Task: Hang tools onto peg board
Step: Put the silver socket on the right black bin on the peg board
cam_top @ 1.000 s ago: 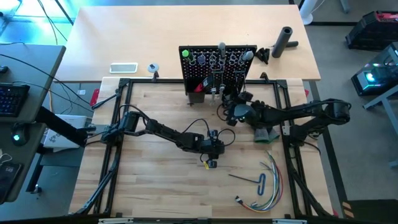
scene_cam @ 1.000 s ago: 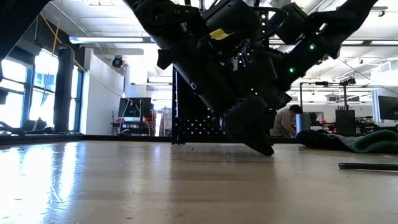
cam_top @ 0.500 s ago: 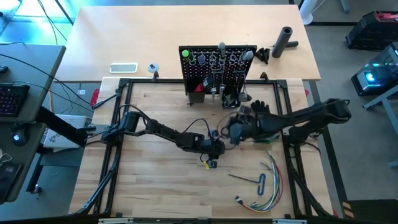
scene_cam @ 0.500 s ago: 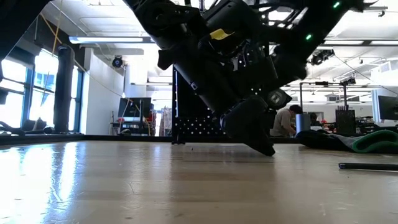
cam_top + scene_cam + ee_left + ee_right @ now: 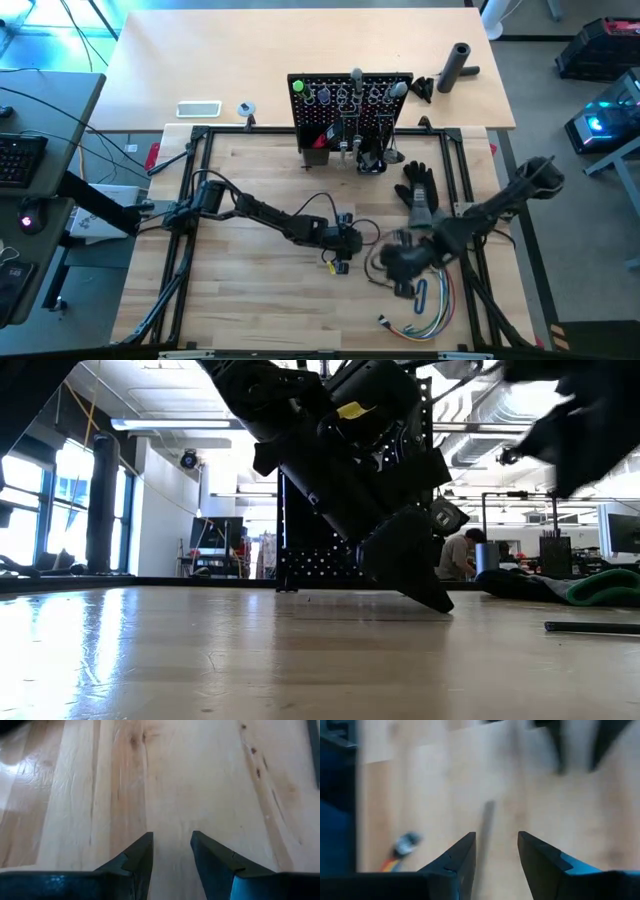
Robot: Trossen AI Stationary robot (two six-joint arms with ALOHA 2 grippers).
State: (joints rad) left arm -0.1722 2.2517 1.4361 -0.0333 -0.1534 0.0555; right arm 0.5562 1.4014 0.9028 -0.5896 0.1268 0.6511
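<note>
From my remote station I see the wooden table (image 5: 260, 300) with the peg board (image 5: 350, 108) upright at its far edge, tools (image 5: 345, 98) on its hooks and a black glove (image 5: 418, 185) lying nearby. The left gripper (image 5: 340, 262) sits low at the table's middle, fingers (image 5: 137, 857) parted around bare wood. The right gripper (image 5: 400, 272) hangs above a hex key (image 5: 486, 822) beside the coloured wires (image 5: 432, 312), fingers (image 5: 462, 855) spread and empty.

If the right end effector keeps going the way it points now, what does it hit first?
Probably the hex key lying on the table: it sits just ahead, between the right end effector's open fingers. Depth is unclear.
</note>
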